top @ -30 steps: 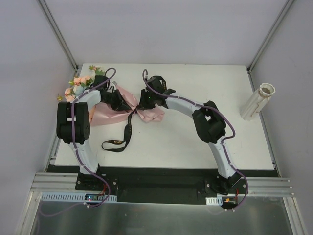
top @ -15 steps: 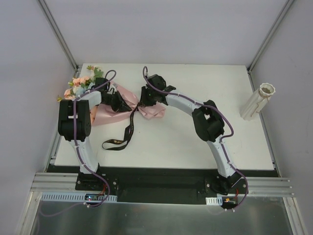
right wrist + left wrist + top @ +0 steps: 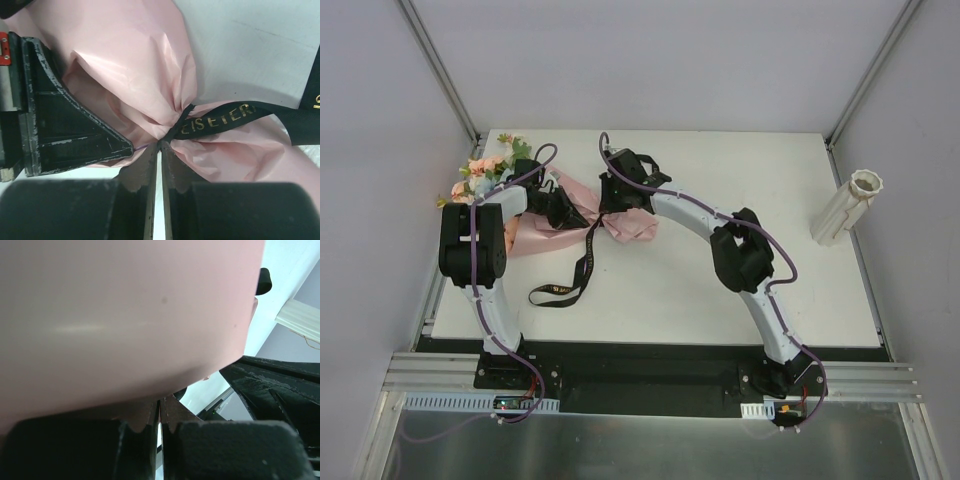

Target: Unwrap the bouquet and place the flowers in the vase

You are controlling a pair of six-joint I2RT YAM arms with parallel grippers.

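The cone-shaped pink-paper bouquet (image 3: 545,238) lies near the white table's (image 3: 740,170) far left corner. The right pincer (image 3: 160,145) pinches its black printed ribbon (image 3: 220,117) at the knot. The left pincer (image 3: 160,404), closed, presses against the paper.

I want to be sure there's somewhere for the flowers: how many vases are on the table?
1. The vase is at the table's right edge, far from the bouquet on the left; no other shows.
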